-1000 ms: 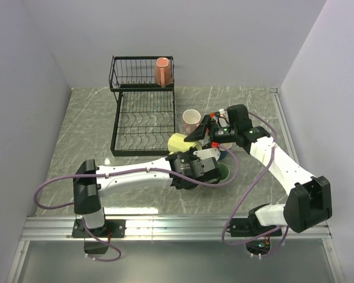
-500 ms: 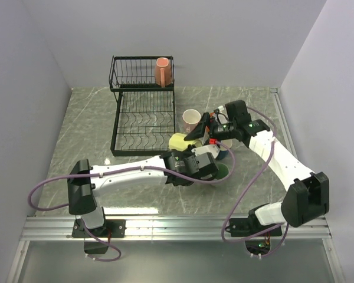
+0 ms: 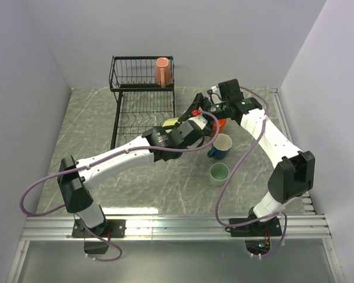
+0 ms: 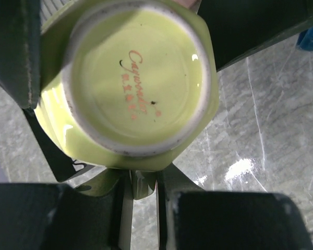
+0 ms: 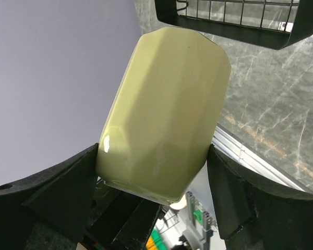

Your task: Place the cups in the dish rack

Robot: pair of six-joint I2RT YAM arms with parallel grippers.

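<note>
cup (image 5: 164, 109), pale yellow, glossy, faceted, hangs clamped by left gripper (image 4: 143, 190) and right gripper (image 5: 152, 152) at right edge of wire dish rack (image 3: 143, 115).

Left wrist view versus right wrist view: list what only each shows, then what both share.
Only left wrist: the underside of the pale yellow cup with its orange printed mark, plus a sliver of the blue cup. Only right wrist: the yellow cup's faceted side. Both: the cup between pincer fingers, above the marble table.
</note>
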